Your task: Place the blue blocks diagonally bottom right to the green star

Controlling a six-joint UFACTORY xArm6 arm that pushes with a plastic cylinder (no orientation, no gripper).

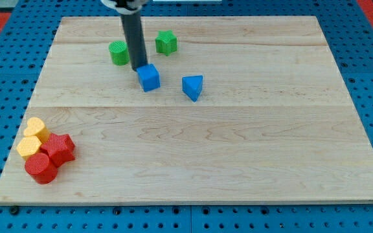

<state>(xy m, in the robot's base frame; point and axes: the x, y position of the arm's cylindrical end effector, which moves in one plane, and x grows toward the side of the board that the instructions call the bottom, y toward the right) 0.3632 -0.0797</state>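
Rod: dark, nearly upright, entering from the view's top; its upper end and mount are cut off by the frame edge.
Pincer: the arm carries none, only the rod, so there is nothing apart, together or clamped.
Bench: pale wooden board (pixel 238 162) on a blue pegboard.
Far left cluster: 2 yellow blocks (pixel 32 138), shapes hard to make out, touching a red cylinder (pixel 41 168) and a red block (pixel 60 148) near the view's bottom-left corner.
Green cylinder (pixel 118 52): upper left of the board, just left of the rod, partly hidden behind it.
My tip (pixel 138 67): at the upper-left edge of the blue cube; I cannot tell whether it is touching or just beside.
Blue cube (pixel 149 77): below and between the 2 green blocks.
Green star (pixel 166 43): near the view's top, up and right of the blue cube.
Blue triangular block (pixel 192 87): right of the blue cube, apart from it, diagonally down-right of the green star.
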